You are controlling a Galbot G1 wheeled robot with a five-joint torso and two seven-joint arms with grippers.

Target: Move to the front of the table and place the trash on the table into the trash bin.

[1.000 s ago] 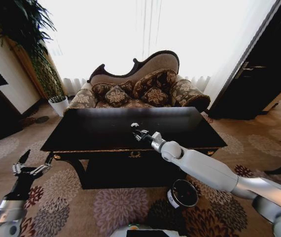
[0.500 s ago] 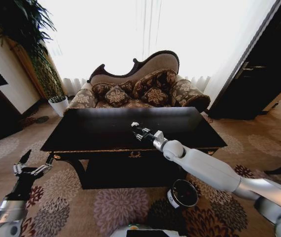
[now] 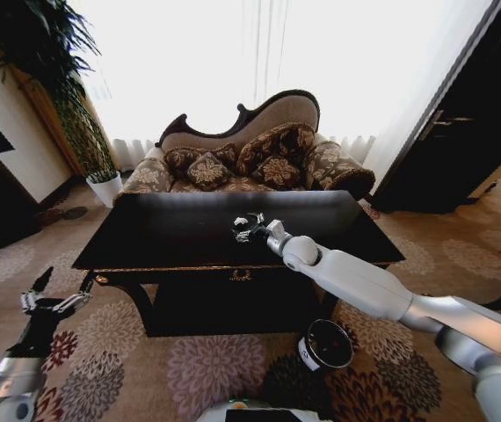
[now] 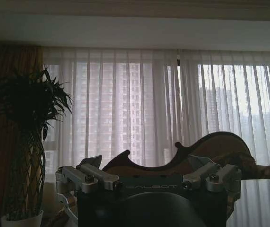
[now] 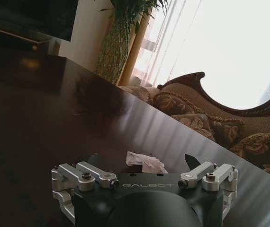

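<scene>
The black table stands right before me, with a white crumpled paper wad of trash near its middle. My right gripper reaches over the tabletop and stands open at the wad. In the right wrist view the wad lies on the dark surface between the spread fingers of the gripper, just ahead of the palm. The round black trash bin stands on the carpet under my right arm. My left gripper hangs open, low at the left beside the table.
A patterned sofa stands behind the table. A white plant pot with a tall plant is at the back left. A dark door is at the right. Patterned carpet surrounds the table.
My right wrist has turned and the gripper has shifted slightly farther over the table, up to the paper wad. The left arm has not moved.
</scene>
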